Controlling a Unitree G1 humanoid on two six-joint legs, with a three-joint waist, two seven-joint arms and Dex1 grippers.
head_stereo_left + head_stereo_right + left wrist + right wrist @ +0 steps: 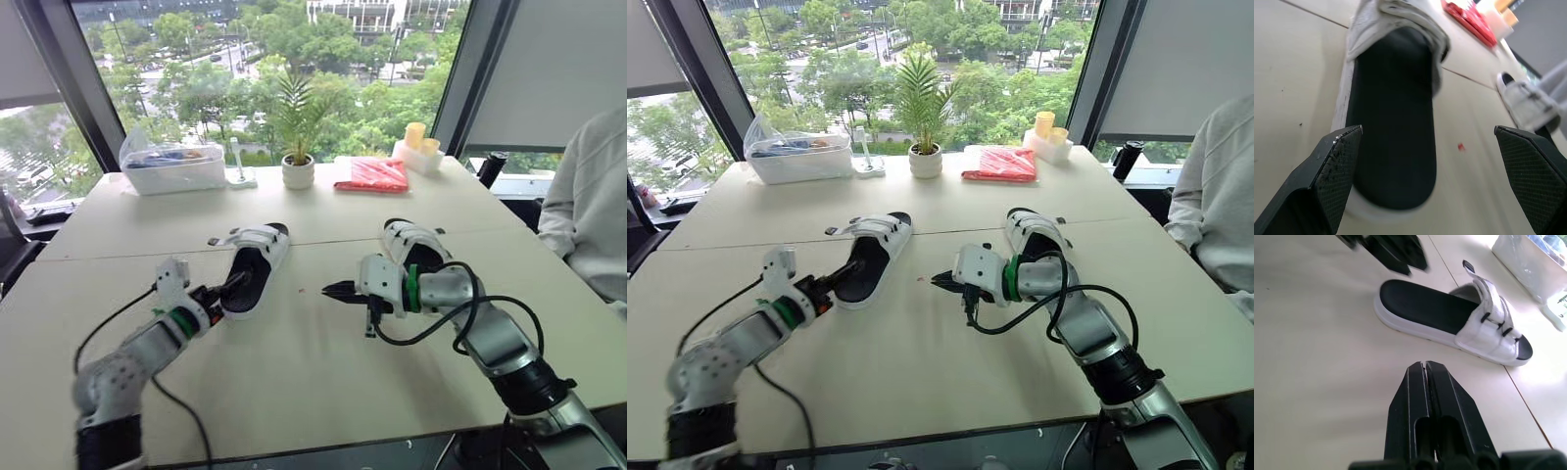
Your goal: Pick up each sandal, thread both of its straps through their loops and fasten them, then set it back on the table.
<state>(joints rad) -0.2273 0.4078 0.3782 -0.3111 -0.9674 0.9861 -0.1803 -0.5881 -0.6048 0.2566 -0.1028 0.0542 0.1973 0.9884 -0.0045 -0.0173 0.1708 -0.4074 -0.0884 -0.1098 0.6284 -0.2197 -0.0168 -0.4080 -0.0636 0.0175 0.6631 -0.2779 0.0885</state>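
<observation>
The white strapped left sandal with a black footbed lies flat on the beige tabletop, left of centre, its heel end nearest the robot. The left gripper sits low at that heel with its jaws wide apart, one on either side of the heel and not yet touching it. The right gripper hovers near the middle of the tabletop, jaws pressed together and pointing left toward the same sandal. The matching white right sandal rests just behind the right wrist.

A pinch at the heel alone would likely let the sandal's heavier strap end sag or twist out. The sandal could also skid away if one jaw meets it first. The closed right jaws would have to part before taking a strap, and the right wrist's looping black cable could nudge the right sandal.

The right wrist view shows the two straps across the far end of the left sandal, which the left wrist view blurs. The left wrist view shows a small red speck on the tabletop.
</observation>
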